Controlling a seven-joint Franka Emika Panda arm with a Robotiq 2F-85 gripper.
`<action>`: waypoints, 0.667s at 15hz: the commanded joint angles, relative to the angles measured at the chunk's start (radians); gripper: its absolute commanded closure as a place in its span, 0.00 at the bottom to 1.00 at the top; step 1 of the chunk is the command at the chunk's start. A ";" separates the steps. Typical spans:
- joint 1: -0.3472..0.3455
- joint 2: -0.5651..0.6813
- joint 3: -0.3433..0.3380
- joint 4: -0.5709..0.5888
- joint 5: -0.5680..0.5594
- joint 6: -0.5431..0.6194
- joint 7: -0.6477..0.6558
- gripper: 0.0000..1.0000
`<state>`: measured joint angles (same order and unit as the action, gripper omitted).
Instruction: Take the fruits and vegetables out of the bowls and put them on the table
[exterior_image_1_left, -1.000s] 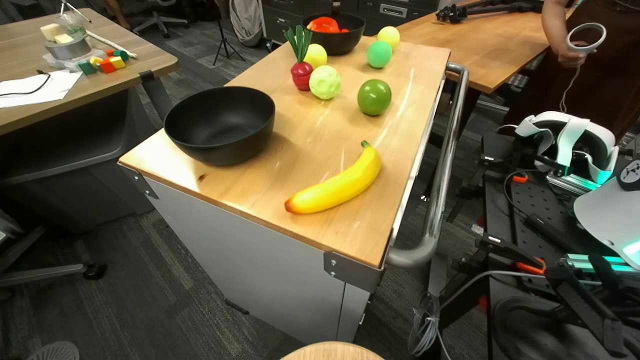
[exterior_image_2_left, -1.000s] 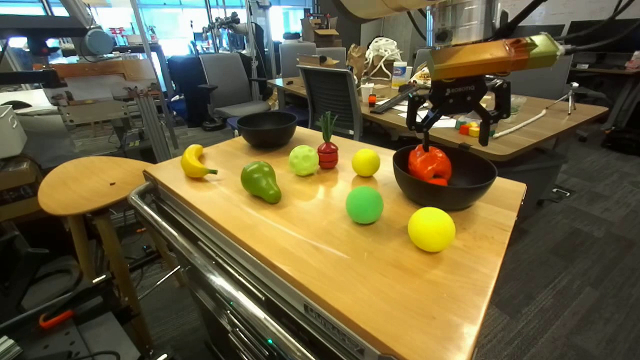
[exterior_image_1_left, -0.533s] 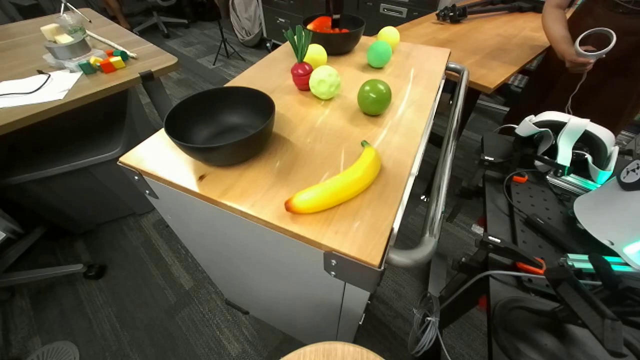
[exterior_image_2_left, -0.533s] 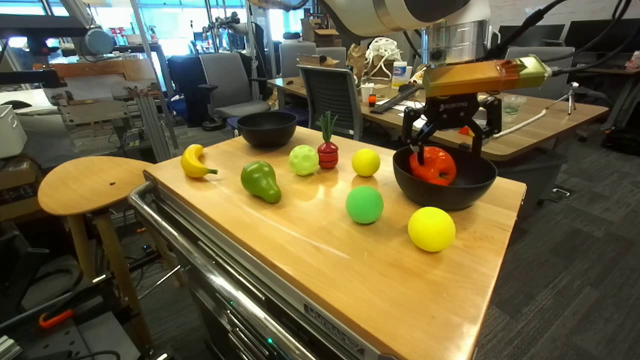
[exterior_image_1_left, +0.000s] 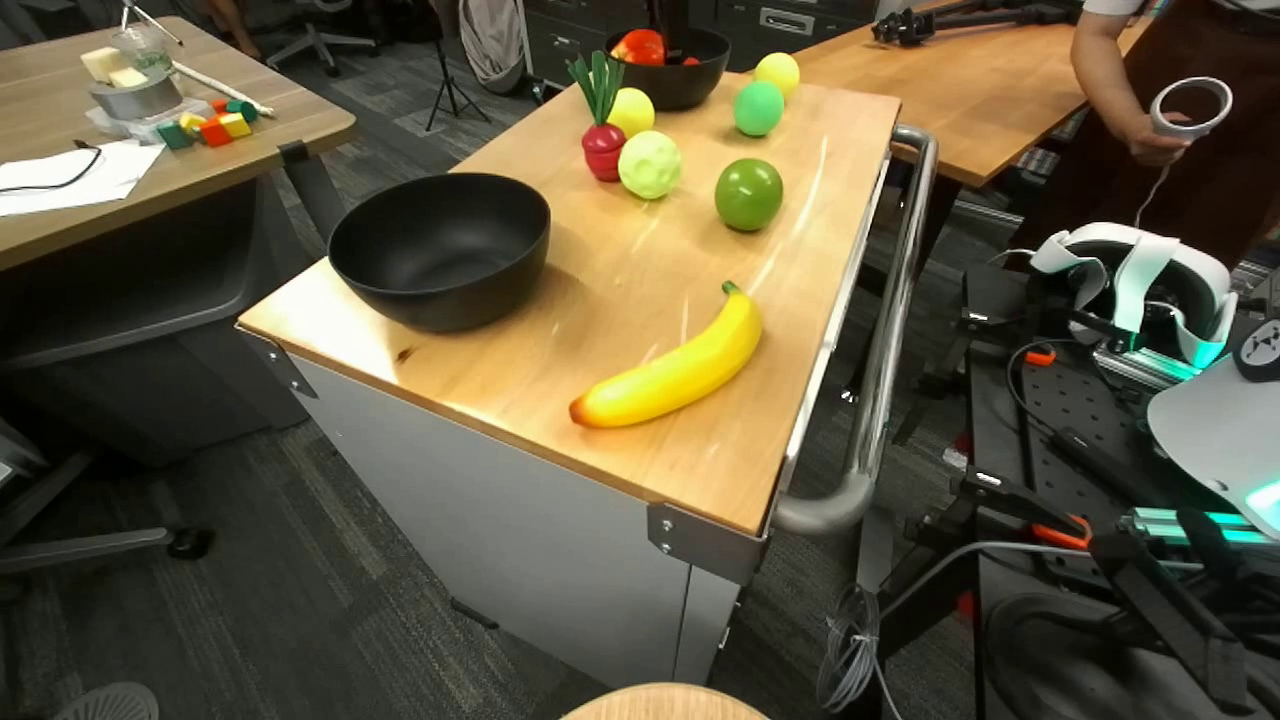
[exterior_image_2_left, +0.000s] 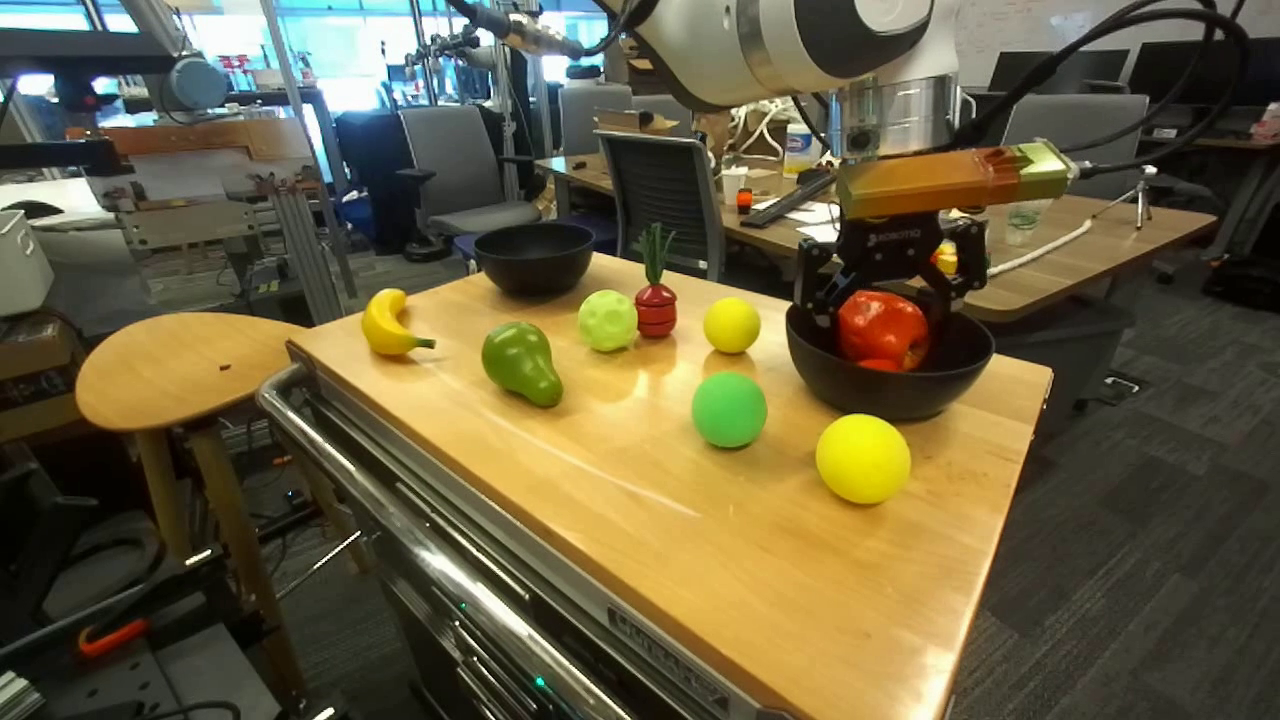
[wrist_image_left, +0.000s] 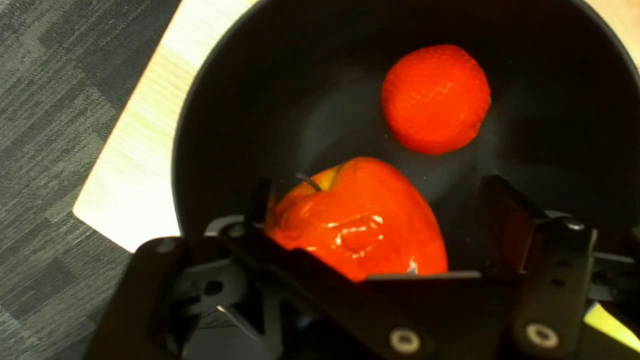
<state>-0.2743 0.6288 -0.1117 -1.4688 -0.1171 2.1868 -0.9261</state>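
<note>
1. Red stemmed fruit (wrist_image_left: 370, 220) lies in the black bowl (exterior_image_2_left: 850, 391).
2. Gripper (wrist_image_left: 380, 197) is now lower, astride it, jaws wide, holding nothing.
3. Grasping seems due next, then placing on the table (exterior_image_2_left: 800, 580).

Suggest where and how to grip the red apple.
Probably best: grip the red apple across its rounded middle, clear of the stem, from above; the black bowl walls it in, hampering side entry. In the wrist view the open claw straddles it, gap on one side.
</note>
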 joint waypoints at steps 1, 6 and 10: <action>0.003 0.030 0.009 0.031 -0.040 0.014 0.002 0.00; 0.009 0.056 0.023 0.044 -0.063 0.042 -0.012 0.00; 0.013 0.065 0.032 0.042 -0.080 0.084 -0.024 0.27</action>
<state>-0.2649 0.6733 -0.0869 -1.4602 -0.1714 2.2409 -0.9338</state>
